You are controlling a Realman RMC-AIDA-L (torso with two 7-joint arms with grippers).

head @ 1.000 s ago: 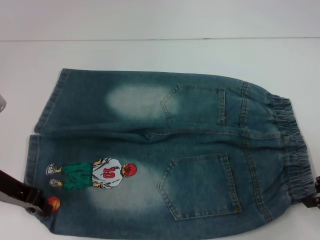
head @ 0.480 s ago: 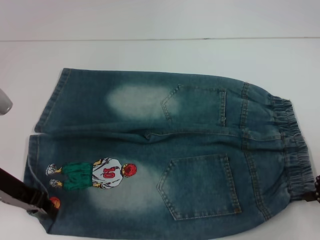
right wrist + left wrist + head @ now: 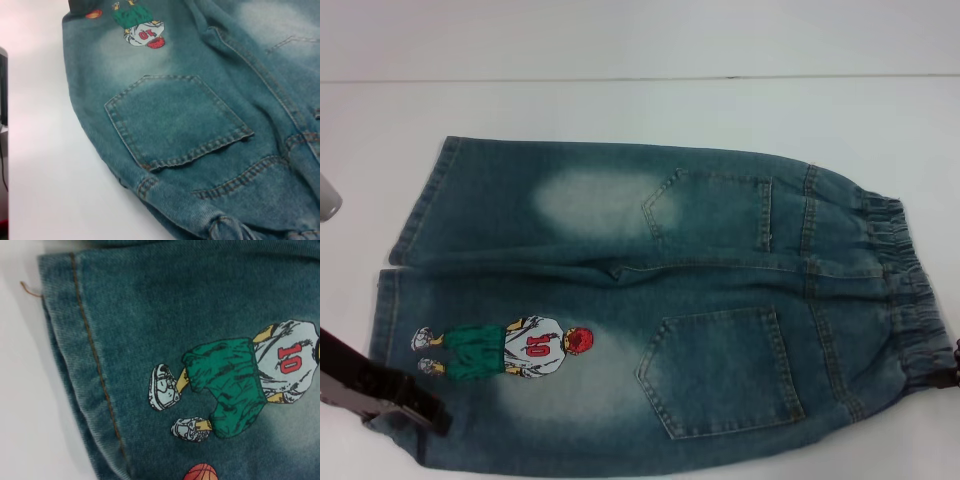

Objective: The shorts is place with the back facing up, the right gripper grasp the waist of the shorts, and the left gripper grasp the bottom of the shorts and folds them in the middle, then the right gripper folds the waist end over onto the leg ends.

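Red "10" on shorts' [image 3: 650, 310] cartoon player [image 3: 240, 385] jersey.

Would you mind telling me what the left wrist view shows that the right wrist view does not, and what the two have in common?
Only the left wrist view shows the stitched hem of the leg opening up close, a loose orange thread at its edge, and the cartoon player's shoes.

Only the right wrist view shows a back patch pocket and the seams running toward the waist.

Both show the shorts lying on the white table, the cartoon player with the red number 10, and the orange ball.
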